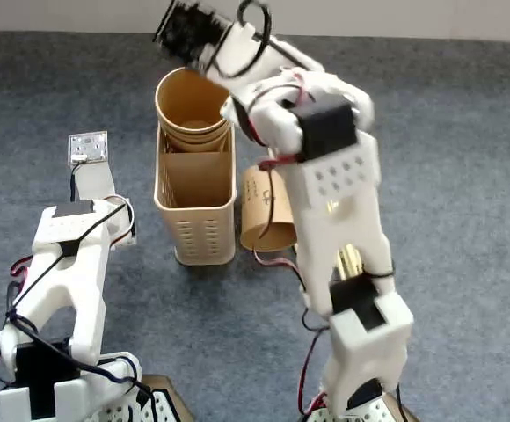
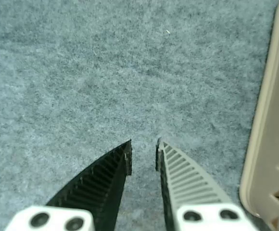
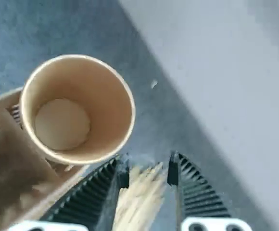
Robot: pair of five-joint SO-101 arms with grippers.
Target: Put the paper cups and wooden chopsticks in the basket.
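Writing: the paper cup on its side (image 1: 268, 215) has dark handwritten marks on its wall, too small to read. No other labels seen.

Counts: 1 basket (image 1: 193, 237), beige w/ slotted walls. 1 paper cup stack (image 1: 193, 105) stands upright in the basket's far end, mouth up. Several nested rims show, exact no. unclear. 1 more cup, the marked one, lies on the carpet (image 1: 448, 176) just beside the basket's right wall, partly under the right arm. Wooden chopsticks (image 3: 139, 197): a pale bundle, blurred, so can't count.

Right gripper (image 1: 189, 40) is above the basket's far end, next to the stack's rim. In the wrist view the gripper (image 3: 146, 168) has its jaws partway apart w/ nothing between them, and the stack (image 3: 77, 110) and basket (image 3: 5, 163) lie below.

Left gripper (image 1: 88, 148) is left of the basket, low over the carpet. In the wrist view the gripper (image 2: 143, 144) has only a narrow gap between the tips and nothing in it, w/ the basket's wall (image 2: 269, 144) just beside.
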